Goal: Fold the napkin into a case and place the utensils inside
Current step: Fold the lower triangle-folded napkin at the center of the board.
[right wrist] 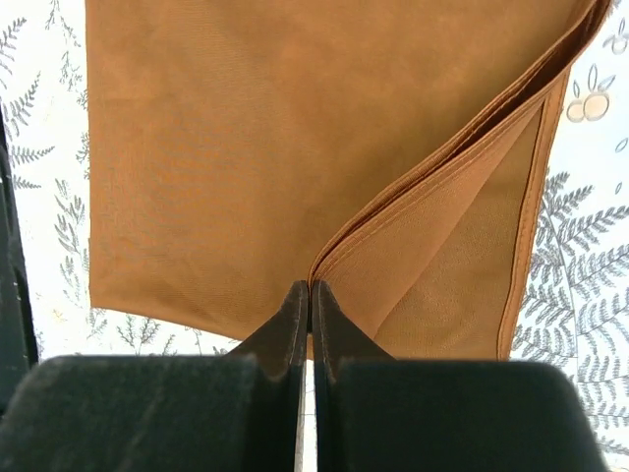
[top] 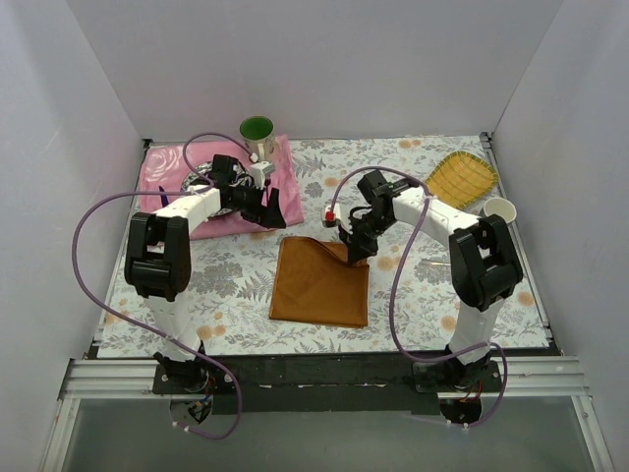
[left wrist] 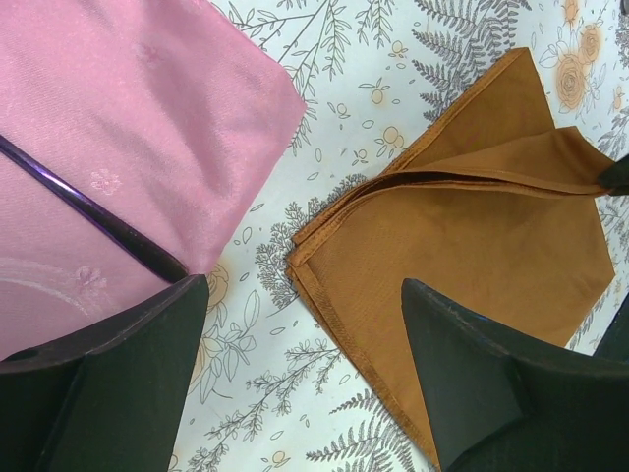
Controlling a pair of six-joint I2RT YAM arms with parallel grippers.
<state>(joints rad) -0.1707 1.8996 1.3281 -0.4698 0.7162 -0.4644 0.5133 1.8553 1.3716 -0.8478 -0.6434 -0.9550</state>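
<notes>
The right claw [right wrist: 310, 295] fills the bottom of its wrist view, its two black fingers pressed together and clamped on the edge of the napkin [right wrist: 246, 147]. The pinched top layer is lifted off the layers beneath, opening a fold at the cloth's far right corner. The rest of the rust-orange napkin lies flat on the fern-printed tabletop [top: 413, 295], between the two arms. The left claw [left wrist: 300, 285] hangs above the tabletop with its fingers wide apart, holding nothing; the napkin's near corner lies just below the gap, apart from both fingers. Beside it to the left lies a pink cloth [left wrist: 147, 118] with a dark purple handle [left wrist: 88, 211] resting on it.
</notes>
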